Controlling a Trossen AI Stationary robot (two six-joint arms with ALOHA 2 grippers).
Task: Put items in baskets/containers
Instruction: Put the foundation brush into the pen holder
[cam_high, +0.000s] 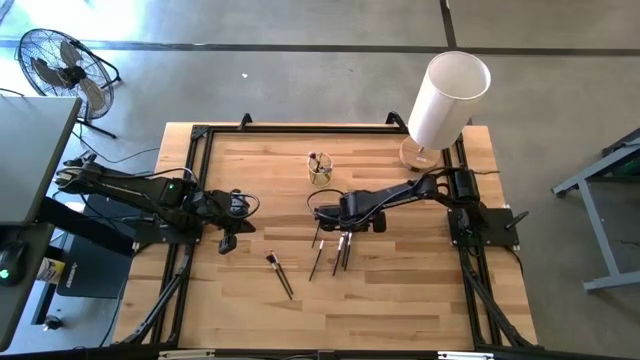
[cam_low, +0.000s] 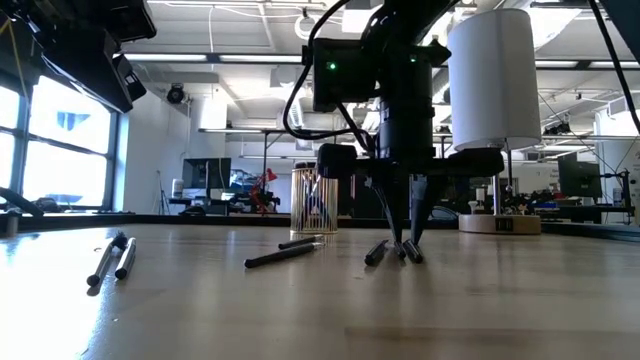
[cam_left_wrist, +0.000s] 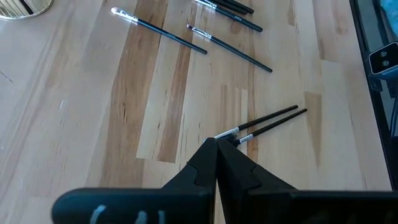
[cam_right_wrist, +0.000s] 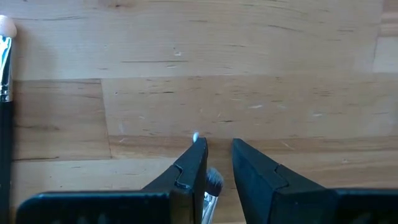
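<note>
Several thin dark brushes lie flat on the wooden table (cam_high: 400, 290): a pair (cam_high: 280, 272) near the front, others (cam_high: 318, 256) under my right arm. The clear yellowish cup (cam_high: 320, 168) stands behind them with a few brushes in it; it also shows in the low view (cam_low: 315, 200). My right gripper (cam_high: 344, 238) points down at the table, its fingers nearly together on one brush (cam_right_wrist: 213, 182). My left gripper (cam_high: 228, 242) is shut and empty, above the table to the left of the pair (cam_left_wrist: 264, 123). My right gripper has a brush's bristle end (cam_right_wrist: 214, 179) between its two fingers, next to the silvery ferrule (cam_right_wrist: 205, 204). The fingers (cam_low: 410, 235) come from above, pointing down. The brush lies on the table; the fingers hide the rest of it.
A tall white cylinder (cam_high: 450, 95) stands on a round wooden base at the table's far right corner. A black frame (cam_high: 200, 135) runs along the table's edges. A fan (cam_high: 60, 65) stands on the floor at the far left. Bare wood lies along the near edge.
</note>
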